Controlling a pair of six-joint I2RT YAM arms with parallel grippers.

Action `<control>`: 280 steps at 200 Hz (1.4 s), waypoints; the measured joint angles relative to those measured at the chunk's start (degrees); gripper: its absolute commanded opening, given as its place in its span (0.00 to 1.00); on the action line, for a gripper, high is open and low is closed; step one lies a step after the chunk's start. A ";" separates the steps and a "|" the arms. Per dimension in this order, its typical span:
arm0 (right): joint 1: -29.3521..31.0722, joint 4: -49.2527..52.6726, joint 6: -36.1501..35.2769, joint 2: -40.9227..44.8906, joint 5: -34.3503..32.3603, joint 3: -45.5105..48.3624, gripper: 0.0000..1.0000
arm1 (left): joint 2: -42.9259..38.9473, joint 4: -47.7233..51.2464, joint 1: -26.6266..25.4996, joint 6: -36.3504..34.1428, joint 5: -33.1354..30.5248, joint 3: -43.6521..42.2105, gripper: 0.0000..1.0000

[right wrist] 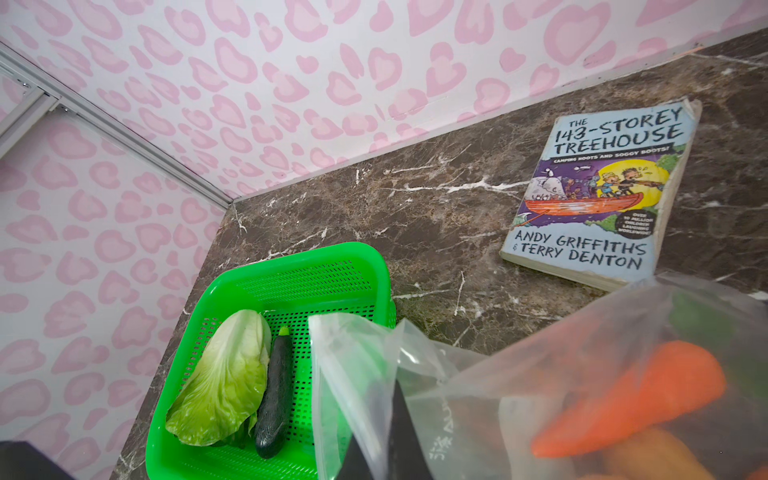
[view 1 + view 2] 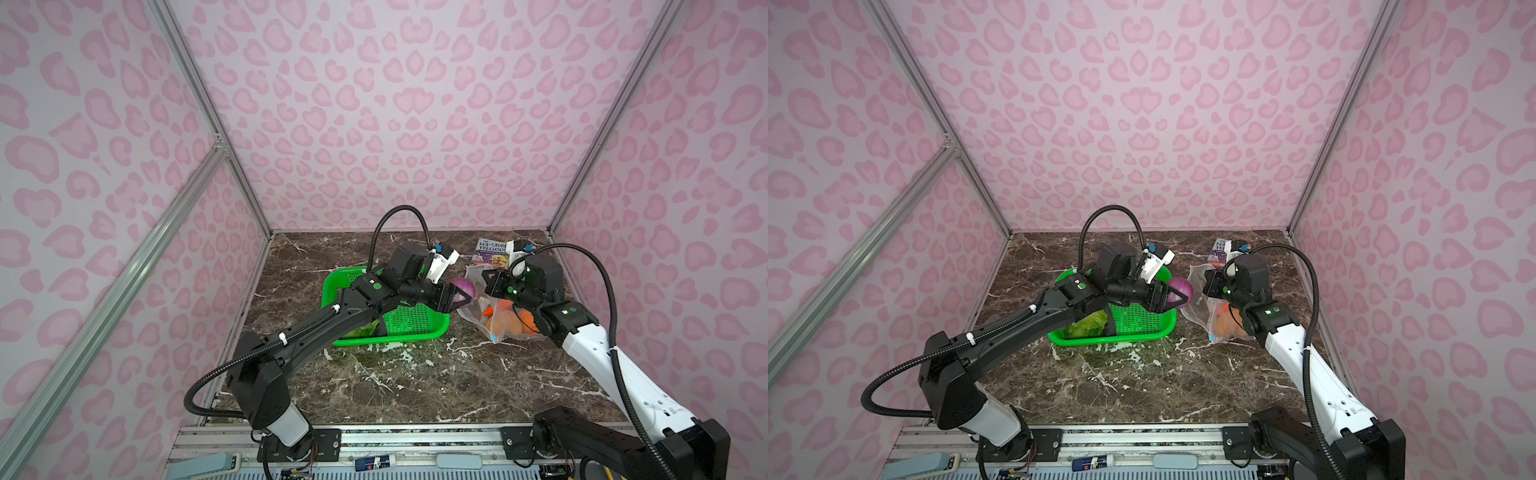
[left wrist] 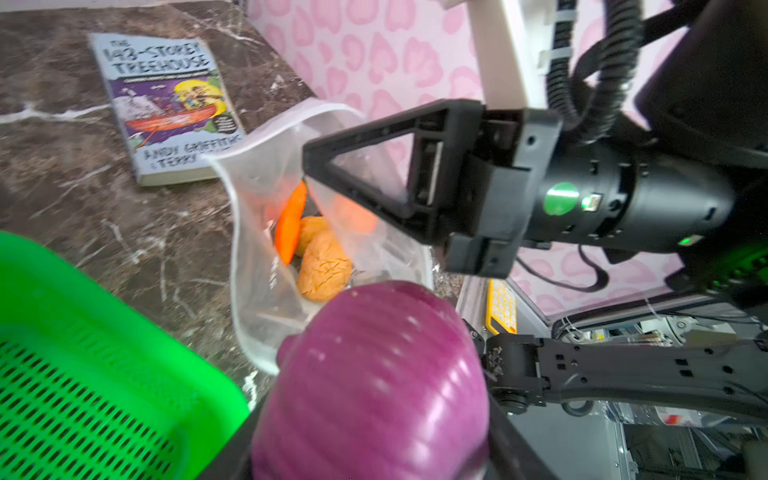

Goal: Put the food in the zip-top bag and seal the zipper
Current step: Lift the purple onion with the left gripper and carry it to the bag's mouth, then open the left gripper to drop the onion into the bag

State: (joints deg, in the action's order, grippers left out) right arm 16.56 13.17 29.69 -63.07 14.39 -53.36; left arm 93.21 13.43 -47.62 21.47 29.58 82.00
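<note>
Partway there: a carrot [image 3: 290, 222] and potatoes [image 3: 325, 266] lie inside the zip-top bag [image 3: 266, 199], whose rim the right gripper [image 3: 311, 164] pinches shut, holding it open. The left gripper [image 2: 458, 297] clasps the purple onion [image 3: 374, 386] just at that mouth. The cabbage [image 1: 224, 382] and dark green vegetable [image 1: 274, 395] wait in the green basket [image 1: 291, 257] — and the zipper [image 3: 236, 249] is unsealed.

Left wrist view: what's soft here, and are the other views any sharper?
Left wrist view: the purple onion fills the near field, soft; right wrist view: book crisp, zip-top bag and carrot blurred up close; both top views: sharp, though wide-angle skews the walls.
</note>
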 measured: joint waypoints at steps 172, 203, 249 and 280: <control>-0.04 -1.27 1.57 4.11 0.17 3.76 0.00 | 19.04 4.98 -2.32 6.60 -10.43 9.64 0.49; -0.04 -2.38 1.40 4.04 0.28 4.92 0.00 | 20.37 9.44 -2.32 6.88 -13.27 11.28 0.51; -0.02 -4.85 2.08 2.47 0.63 6.62 0.00 | 22.53 13.79 -2.32 6.69 -16.02 13.44 0.61; 0.04 -5.66 2.27 0.42 0.63 6.16 0.00 | 23.67 14.25 -2.36 6.73 -16.57 14.86 0.72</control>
State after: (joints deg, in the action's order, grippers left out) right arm 16.60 7.51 31.97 -62.65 15.03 -47.20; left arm 116.88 27.68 -49.98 28.21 13.02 96.86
